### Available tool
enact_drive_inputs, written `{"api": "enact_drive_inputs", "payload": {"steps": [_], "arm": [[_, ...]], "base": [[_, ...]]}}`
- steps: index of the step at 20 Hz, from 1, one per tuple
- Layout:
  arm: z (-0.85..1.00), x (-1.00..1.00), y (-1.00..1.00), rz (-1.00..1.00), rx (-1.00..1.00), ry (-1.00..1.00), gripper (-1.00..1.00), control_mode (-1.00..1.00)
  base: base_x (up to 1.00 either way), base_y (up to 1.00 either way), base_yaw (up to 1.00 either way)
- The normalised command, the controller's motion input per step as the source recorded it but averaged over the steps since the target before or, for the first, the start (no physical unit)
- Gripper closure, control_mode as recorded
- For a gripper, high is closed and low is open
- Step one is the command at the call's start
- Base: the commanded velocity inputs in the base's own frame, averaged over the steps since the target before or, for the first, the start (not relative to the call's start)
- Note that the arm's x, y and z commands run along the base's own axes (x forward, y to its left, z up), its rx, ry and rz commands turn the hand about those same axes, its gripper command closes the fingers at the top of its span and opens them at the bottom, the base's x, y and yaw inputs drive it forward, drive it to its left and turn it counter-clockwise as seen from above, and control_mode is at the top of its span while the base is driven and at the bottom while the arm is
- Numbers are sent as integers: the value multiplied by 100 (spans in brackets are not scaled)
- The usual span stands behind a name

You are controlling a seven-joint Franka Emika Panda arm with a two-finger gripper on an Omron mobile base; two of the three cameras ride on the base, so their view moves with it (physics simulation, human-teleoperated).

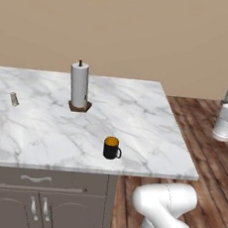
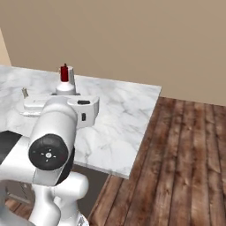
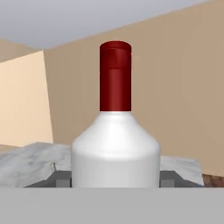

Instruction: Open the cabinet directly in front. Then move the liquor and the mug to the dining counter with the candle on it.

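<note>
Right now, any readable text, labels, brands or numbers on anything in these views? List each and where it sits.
None readable.
The liquor held in the gripper: plain white body, red cap, no label.
The mug: plain black, no print.
The paper-towel roll and the candle: blank.

On the tabletop (image 1: 136,108) we found three obstacles, well apart from one another: the paper-towel roll (image 1: 79,86) upright at upper centre of the left base view, the mug (image 1: 112,147) near the lower edge, and the candle (image 1: 14,99) at far left. Between them we saw bare marble, and the slab's right half lay open to its edge. In the hand view the liquor (image 3: 115,144) sat between the pincer (image 3: 115,180) fingers, blocking that gap, with open air above its cap.
</note>
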Motion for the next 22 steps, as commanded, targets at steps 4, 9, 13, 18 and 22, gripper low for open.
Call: {"api": "enact_drive_inputs", "payload": {"steps": [4,9,13,18,22], "arm": [[-19,0,-28,18,0,0,100,-100],[-17,0,-22,17,0,0,100,-100],[-20,0,-14,15,0,0,100,-100],[-18,0,-10,15,0,-2,100,-100],[-8,6,-7,14,0,-2,100,-100]], "base": [[0,0,0],[0,0,0],[0,0,0],[0,0,0],[0,0,0]]}}
